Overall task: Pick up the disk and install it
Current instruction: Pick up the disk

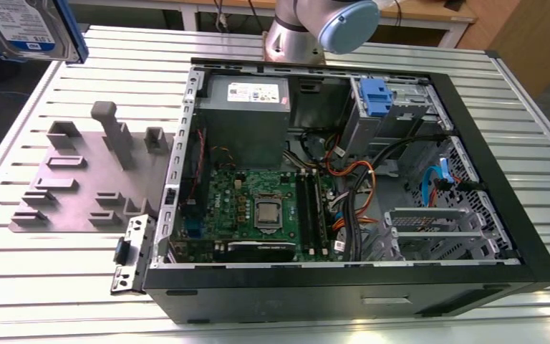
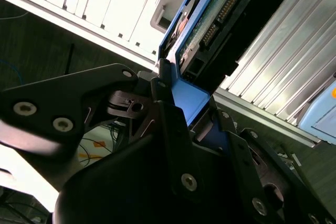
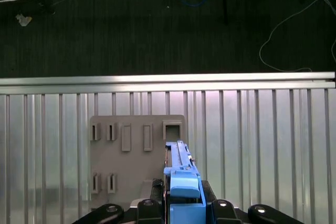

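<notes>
The tool (image 2: 181, 106) is gripping the disk (image 1: 29, 29) by the end of its bright blue carrier bracket, with its dark fingers (image 2: 167, 114) pressing on either side of the blue plastic. The disk is hanging in the air at the exterior view's far left, over the corner of the ribbed desk (image 1: 65, 287). It is showing a silver face with a white-and-blue label. In the second wrist view its green circuit-board side is facing the camera. A grey slotted fixture plate (image 1: 74, 186) is lying on the desk, to the exterior view's left of the open computer case (image 1: 351, 179).
</notes>
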### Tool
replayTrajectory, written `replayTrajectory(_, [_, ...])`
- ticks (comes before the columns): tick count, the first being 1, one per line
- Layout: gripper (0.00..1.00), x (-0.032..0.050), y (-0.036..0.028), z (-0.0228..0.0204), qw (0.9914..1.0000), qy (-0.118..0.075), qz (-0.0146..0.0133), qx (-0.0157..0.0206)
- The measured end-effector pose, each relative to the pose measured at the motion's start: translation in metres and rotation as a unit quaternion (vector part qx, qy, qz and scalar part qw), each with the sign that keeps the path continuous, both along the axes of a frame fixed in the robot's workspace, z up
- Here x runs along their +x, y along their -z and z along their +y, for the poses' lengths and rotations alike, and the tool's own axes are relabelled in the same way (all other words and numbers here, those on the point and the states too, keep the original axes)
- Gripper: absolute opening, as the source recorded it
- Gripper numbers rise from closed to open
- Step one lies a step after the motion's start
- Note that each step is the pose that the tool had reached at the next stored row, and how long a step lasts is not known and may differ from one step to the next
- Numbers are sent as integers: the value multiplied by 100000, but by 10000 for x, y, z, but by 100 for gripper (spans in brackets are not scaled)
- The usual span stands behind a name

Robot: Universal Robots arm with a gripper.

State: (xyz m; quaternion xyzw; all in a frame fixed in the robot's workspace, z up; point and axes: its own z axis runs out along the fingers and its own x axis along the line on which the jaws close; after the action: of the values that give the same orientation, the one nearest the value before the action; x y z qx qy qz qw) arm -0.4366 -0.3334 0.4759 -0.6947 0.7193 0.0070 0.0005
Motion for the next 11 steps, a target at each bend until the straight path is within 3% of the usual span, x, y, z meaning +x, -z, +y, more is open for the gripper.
replayTrajectory(7, [37, 1, -5, 0, 100000, -3, 1, -1])
replayTrajectory(11, [37, 1, -55, 0, 100000, -3, -9, 3])
